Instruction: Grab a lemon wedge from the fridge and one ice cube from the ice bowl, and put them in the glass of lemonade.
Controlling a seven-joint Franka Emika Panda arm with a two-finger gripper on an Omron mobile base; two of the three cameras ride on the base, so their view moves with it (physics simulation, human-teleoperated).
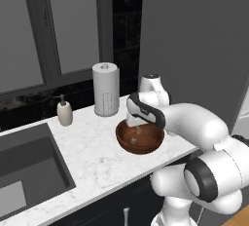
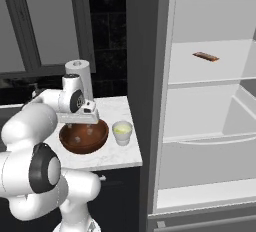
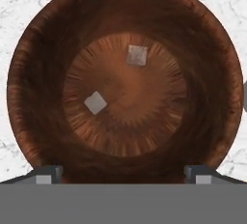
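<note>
In the left base view, the ice bowl (image 1: 140, 139), round and reddish-brown with a wood-like grain, sits on the white marbled counter (image 1: 92, 152). The gripper (image 1: 136, 128) hangs just above its rim, and the hand and forearm hide the bowl's far side. Two small pale ice cubes show inside. Behind stand a tall white paper-towel roll (image 1: 106, 89) and a beige soap dispenser (image 1: 64, 112); a dark sink (image 1: 29, 164) is cut off at the left edge.

In the right base view, the ice bowl (image 2: 84, 136) holds two pale ice cubes (image 2: 89, 131). Just beside it to the right stands the glass of lemonade (image 2: 122, 132), a small whitish cup with pale yellow liquid. The fridge (image 2: 205, 101) stands open, its white shelves bare except for a thin reddish-brown item (image 2: 205, 56) on the upper shelf. The lemon wedge cannot be made out here.

In the hand view, the camera looks straight down into the ice bowl (image 3: 43, 39). Two square grey-white cubes lie apart on its ribbed floor. The gripper (image 3: 123, 177) has its jaws spread wide, holding nothing, one fingertip (image 3: 44, 175) near each side of the bowl.
</note>
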